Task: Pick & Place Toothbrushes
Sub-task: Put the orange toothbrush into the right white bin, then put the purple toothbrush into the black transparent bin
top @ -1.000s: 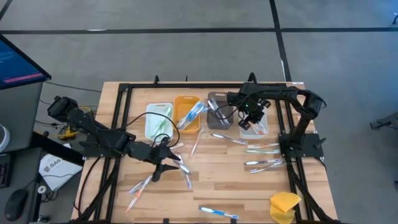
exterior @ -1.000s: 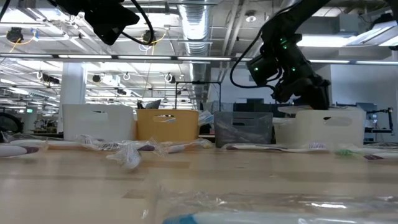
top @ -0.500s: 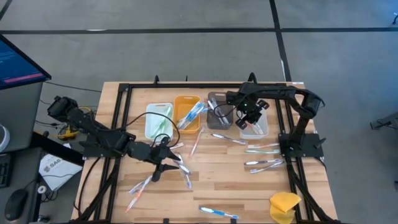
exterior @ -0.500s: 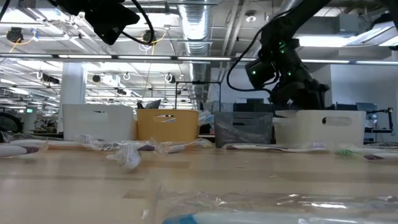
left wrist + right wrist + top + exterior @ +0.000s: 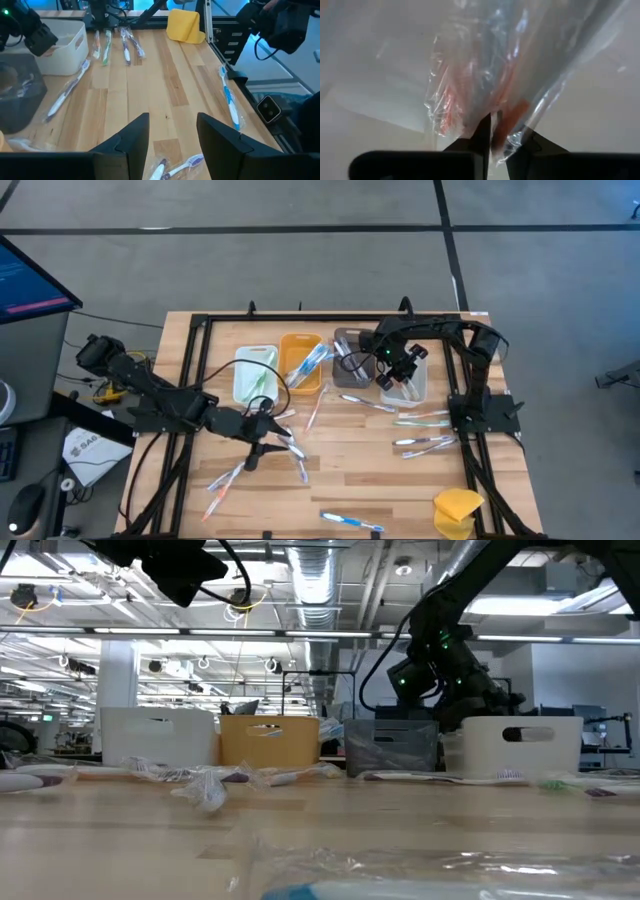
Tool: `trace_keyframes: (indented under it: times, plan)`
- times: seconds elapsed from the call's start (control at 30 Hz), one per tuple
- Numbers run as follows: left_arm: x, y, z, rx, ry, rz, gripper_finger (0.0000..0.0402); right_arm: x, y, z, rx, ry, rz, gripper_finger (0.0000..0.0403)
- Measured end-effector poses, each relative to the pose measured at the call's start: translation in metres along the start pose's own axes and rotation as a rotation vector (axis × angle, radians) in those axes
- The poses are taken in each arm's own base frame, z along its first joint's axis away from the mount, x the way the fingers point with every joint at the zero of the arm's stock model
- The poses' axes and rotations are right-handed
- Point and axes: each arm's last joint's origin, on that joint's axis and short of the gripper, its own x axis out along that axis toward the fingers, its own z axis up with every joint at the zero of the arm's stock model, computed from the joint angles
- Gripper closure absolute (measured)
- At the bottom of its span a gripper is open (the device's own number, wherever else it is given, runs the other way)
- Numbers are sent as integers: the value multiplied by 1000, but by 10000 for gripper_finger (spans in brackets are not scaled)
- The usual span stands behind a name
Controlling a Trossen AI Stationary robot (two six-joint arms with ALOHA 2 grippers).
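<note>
The right gripper (image 5: 392, 378) is hung over the white bin (image 5: 424, 388), the last of the four bins lined along the far edge of the bench (image 5: 350, 480), nearest the far right corner. In the right wrist view a wrapped toothbrush (image 5: 470, 100) with orange-red on it is seen pinched between the nearly closed fingertips (image 5: 482, 131), its clear wrapper hanging against the pale inside of the bin. It is judged to be held low there so that the piece drops inside the walls rather than bouncing out; whether release has begun cannot be told.

The left gripper (image 5: 262, 442) is held over the middle of the bench, toward the left side, with its fingers (image 5: 131, 135) spread apart and nothing between them, apparently readied above the loose toothbrushes (image 5: 290, 442) scattered just beside it.

The remaining stock is spread widely: a few toothbrushes by the right edge (image 5: 420, 442), one blue-handled piece (image 5: 352, 522) near the front edge, and others near the front left. Some are already sorted into the orange bin (image 5: 290, 345), the green bin (image 5: 244, 385) and the grey bin (image 5: 345, 338). The bins appear to be kept side by side so that either arm can reach its nearer pair. A yellow lump (image 5: 458, 508) is left at the front right corner, well apart from the work.
</note>
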Motion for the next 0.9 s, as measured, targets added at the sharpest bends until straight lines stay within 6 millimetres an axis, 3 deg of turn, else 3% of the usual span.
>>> trace_keyframes:
  times: [0.67, 0.9]
  plan:
    - [3, 12, 2, -14, -3, 40, 244, -17, -9, -19, 21, -16, -63, 308]
    - [3, 12, 2, -12, -3, 40, 244, -34, 0, -18, -8, -83, -44, 301]
